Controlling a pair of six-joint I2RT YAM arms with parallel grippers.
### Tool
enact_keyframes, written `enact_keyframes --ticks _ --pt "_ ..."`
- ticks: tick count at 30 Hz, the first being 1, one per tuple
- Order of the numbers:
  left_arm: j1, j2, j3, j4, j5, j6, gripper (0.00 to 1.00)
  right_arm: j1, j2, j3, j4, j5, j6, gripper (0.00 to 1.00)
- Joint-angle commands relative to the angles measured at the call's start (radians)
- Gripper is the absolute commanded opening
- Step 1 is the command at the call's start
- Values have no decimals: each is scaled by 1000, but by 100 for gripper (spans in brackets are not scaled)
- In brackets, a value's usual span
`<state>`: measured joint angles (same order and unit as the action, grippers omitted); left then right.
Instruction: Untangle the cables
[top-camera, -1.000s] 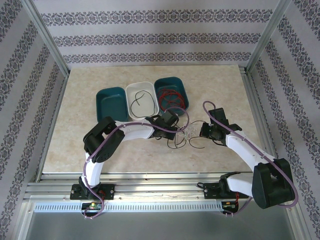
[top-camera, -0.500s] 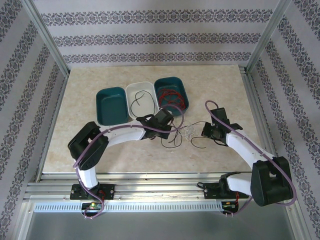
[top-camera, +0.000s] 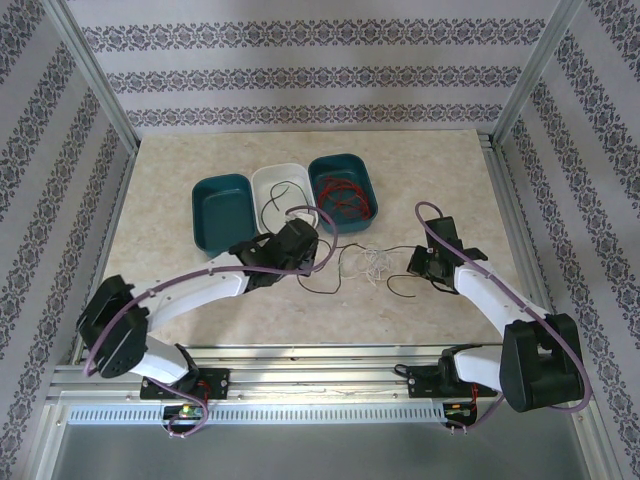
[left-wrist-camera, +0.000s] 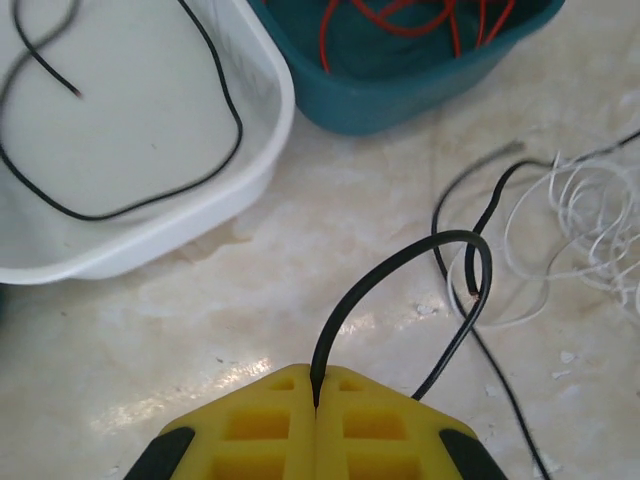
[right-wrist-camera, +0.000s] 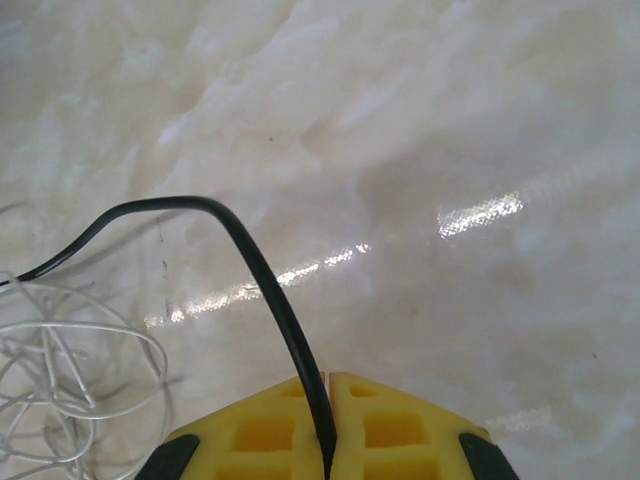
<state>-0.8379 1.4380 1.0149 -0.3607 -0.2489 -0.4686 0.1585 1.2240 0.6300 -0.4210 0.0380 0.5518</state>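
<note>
On the table between my grippers lies a tangle of whitish cables (top-camera: 372, 262), also at the right edge of the left wrist view (left-wrist-camera: 590, 230). My left gripper (top-camera: 318, 252) (left-wrist-camera: 317, 388) is shut on a black cable (left-wrist-camera: 400, 265) that arches out of its yellow fingers, loops and runs toward the whitish tangle. To the right of the tangle, my right gripper (top-camera: 414, 262) (right-wrist-camera: 330, 390) is shut on another black cable (right-wrist-camera: 250, 260), which curves left to the whitish loops (right-wrist-camera: 60, 370).
Three bins stand behind the tangle. The left teal bin (top-camera: 222, 210) is empty, the white bin (top-camera: 262, 180) holds a black cable (top-camera: 280, 200), and the right teal bin (top-camera: 345, 160) holds red cables (top-camera: 345, 195). Metal posts and patterned walls ring the table.
My left arm has swung out to the left, carrying its gripper and black cable away from the whitish tangle. The right gripper has barely moved.
</note>
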Motion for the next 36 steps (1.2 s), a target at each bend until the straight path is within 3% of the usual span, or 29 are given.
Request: enact_keyframes --ticks 1,12,21,28,36 --pt "-10 -66 -19 -63 -73 6 0 -12 -12 -13 -19 33 18 0" --pt "51 -237 26 -165 -209 102 0 -36 -31 -24 -33 49 16 0" --pt "62 -281 209 -89 -232 300 0 -36 -82 -16 -55 31 16 0" --pt "117 -231 297 17 -222 401 0 -36 -154 0 -93 7 9 0" --pt "269 -135 321 87 -141 396 0 -36 -221 20 -143 -5 4 0"
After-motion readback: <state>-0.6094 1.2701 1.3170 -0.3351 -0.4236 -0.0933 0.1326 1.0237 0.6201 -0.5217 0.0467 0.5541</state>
